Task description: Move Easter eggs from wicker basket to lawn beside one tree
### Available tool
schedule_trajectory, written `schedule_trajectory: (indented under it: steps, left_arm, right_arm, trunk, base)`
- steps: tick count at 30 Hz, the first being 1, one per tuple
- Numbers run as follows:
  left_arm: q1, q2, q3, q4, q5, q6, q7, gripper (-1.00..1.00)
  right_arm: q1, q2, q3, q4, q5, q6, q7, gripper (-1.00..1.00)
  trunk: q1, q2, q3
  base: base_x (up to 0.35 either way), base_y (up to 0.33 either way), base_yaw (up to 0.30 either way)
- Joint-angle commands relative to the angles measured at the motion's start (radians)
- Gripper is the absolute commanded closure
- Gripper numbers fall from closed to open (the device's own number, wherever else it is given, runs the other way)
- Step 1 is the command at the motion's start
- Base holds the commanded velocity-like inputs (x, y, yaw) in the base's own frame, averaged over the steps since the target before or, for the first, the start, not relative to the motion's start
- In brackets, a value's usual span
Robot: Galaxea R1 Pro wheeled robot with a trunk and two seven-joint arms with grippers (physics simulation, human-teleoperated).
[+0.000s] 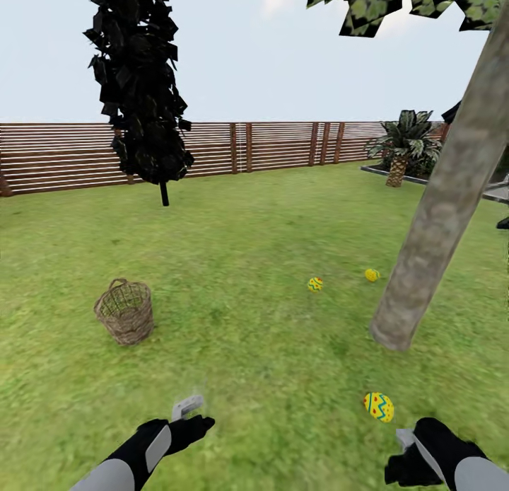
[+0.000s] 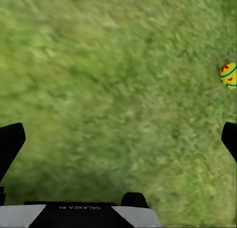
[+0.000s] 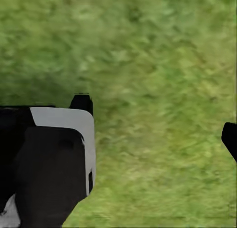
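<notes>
Three yellow Easter eggs lie on the lawn (image 1: 240, 236): one (image 1: 315, 284) and another (image 1: 372, 274) left of the base of the leaning grey-brown tree (image 1: 438, 215), the third (image 1: 379, 407) nearer me, in front of the trunk. The wicker basket (image 1: 126, 312) stands upright at the left; the part of its inside that shows holds no egg. My left gripper (image 1: 188, 410) (image 2: 118, 136) hangs open over bare grass, with an egg (image 2: 228, 75) off to its side. My right gripper (image 1: 411, 440) (image 3: 155, 119) is open over grass, just below the nearest egg in the head view.
A thin-trunked tree with near-black foliage (image 1: 141, 88) stands behind the basket. A brown slat fence (image 1: 283, 148) closes the far side. A low palm-like plant (image 1: 404, 148) and a grey edging (image 1: 396, 174) sit at the back right.
</notes>
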Motion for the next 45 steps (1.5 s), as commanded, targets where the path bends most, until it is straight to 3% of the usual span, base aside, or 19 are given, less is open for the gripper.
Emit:
schedule_trajectory:
  steps: [1,4,5,6,9,18,24,25,29,30,32,37,40,45]
  left_arm:
    - [0.0,-0.003,0.002,0.023,0.01,0.008,0.001,-1.0]
    - [-0.001,-0.001,0.001,0.158,0.008,-0.006,0.008,-1.0]
    - [-0.001,0.002,0.001,0.176,0.008,-0.009,0.009,-1.0]
    - [0.0,0.024,0.0,0.241,0.007,-0.028,0.008,-1.0]
    - [0.0,0.045,-0.001,0.289,0.007,-0.053,0.006,-1.0]
    - [0.001,0.056,-0.001,0.306,0.007,-0.057,0.013,-1.0]
    - [0.002,0.058,-0.001,0.307,0.006,-0.052,0.014,-1.0]
    - [0.027,0.063,0.0,0.309,0.006,-0.05,0.013,-1.0]
    - [0.117,0.1,-0.001,0.31,0.006,-0.052,0.007,-1.0]
    - [0.171,0.118,-0.001,0.31,0.006,-0.055,0.007,-1.0]
    - [0.223,0.127,-0.001,0.31,0.007,-0.057,0.007,-1.0]
    - [0.362,0.132,-0.001,0.31,0.007,-0.08,0.01,-1.0]
    - [0.476,0.128,-0.001,0.309,0.007,-0.17,0.011,-1.0]
    - [0.551,0.117,-0.001,0.308,0.007,-0.222,0.011,-1.0]
  right_arm:
    - [-0.001,-0.002,0.0,0.072,0.011,-0.043,0.006,-1.0]
    - [-0.001,-0.014,0.0,0.248,0.012,-0.248,-0.015,-1.0]
    - [0.0,-0.015,0.001,0.263,0.012,-0.272,-0.023,-1.0]
    - [0.0,-0.019,0.002,0.298,0.013,-0.325,-0.06,-1.0]
    - [0.011,-0.021,0.002,0.316,0.012,-0.351,-0.086,-1.0]
    - [0.057,-0.007,0.003,0.323,0.008,-0.368,-0.092,-1.0]
    - [0.127,-0.006,0.002,0.323,0.006,-0.375,-0.085,-1.0]
    - [0.163,-0.005,0.002,0.323,0.006,-0.395,-0.086,-1.0]
    - [0.21,-0.004,0.002,0.323,0.006,-0.426,-0.086,-1.0]
    - [0.239,-0.004,0.003,0.323,0.006,-0.449,-0.087,-1.0]
    - [0.265,-0.003,0.002,0.323,0.005,-0.478,-0.088,-1.0]
    - [0.348,0.004,0.002,0.323,0.005,-0.513,-0.095,-1.0]
    - [0.426,0.019,0.002,0.323,0.004,-0.559,-0.101,-1.0]
    - [0.497,0.035,0.002,0.323,0.005,-0.592,-0.125,-1.0]
  trunk:
    - [0.0,-0.002,-0.002]
    - [0.0,-0.002,-0.001]
    - [0.0,-0.002,-0.001]
    - [0.0,-0.002,-0.001]
    - [0.0,-0.002,-0.001]
    - [0.0,-0.002,-0.001]
    - [0.0,-0.002,0.002]
    - [0.0,-0.002,0.002]
    - [0.0,-0.002,0.002]
    - [0.0,-0.002,0.002]
    - [0.0,-0.002,0.002]
    - [0.0,-0.002,0.003]
    - [0.0,-0.002,0.006]
    - [0.0,-0.002,0.011]
  base:
    - [-0.346,0.0,0.0]
    - [-0.346,0.0,0.0]
    - [-0.346,0.0,0.0]
    - [-0.347,0.0,0.0]
    - [-0.347,0.0,0.0]
    - [-0.079,0.0,0.0]
    - [0.0,0.0,0.0]
    - [0.0,0.0,0.0]
    - [0.0,0.0,0.0]
    - [0.0,0.0,0.0]
    - [0.0,0.0,0.0]
    - [0.0,0.0,0.0]
    - [0.0,0.0,0.0]
    - [0.0,0.0,0.0]
